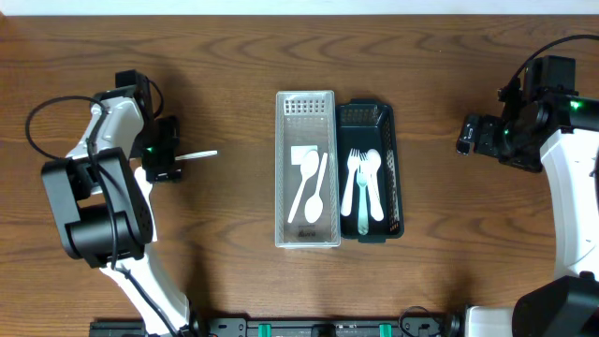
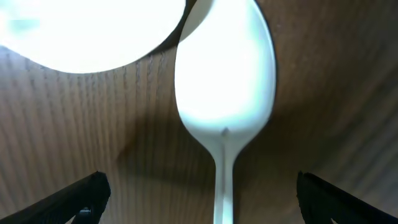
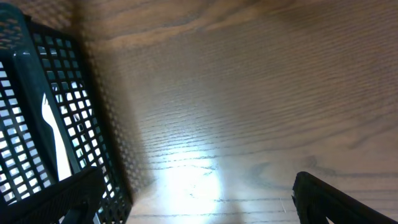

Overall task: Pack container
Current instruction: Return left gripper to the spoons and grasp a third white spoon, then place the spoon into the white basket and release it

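The left gripper has its jaws spread wide and grips nothing. A white spoon lies on the wooden table between its fingers, bowl under the wrist, handle pointing away toward the clear container at mid-table. That container holds two white spoons. Touching its right side, the dark mesh basket holds white forks and another spoon. Well beyond it, the right gripper is equally spread and empty.
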